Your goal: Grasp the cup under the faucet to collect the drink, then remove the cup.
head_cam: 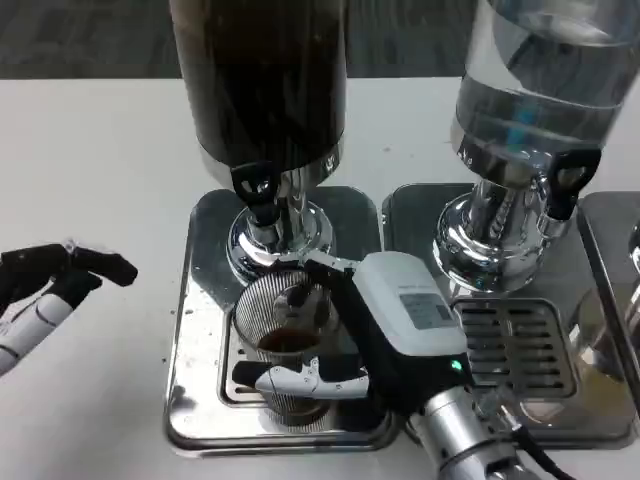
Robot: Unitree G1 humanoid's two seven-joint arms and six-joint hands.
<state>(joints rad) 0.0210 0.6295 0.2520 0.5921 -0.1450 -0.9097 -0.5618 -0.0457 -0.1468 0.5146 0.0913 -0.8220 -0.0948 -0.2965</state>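
A clear ribbed cup (283,335) stands on the drip grate under the black faucet (257,188) of the dark drink dispenser (262,80). A little dark drink lies in its bottom. My right hand (385,325) wraps around the cup from the right, thumb across its near side and fingers behind it. My left hand (45,290) hovers over the white table at the far left, fingers apart and holding nothing.
The dispenser's steel drip tray (195,400) surrounds the cup. To the right stands a second dispenser with clear liquid (530,90), its own black faucet (565,180) and a slotted grate (515,345). Bare white table (100,160) lies to the left.
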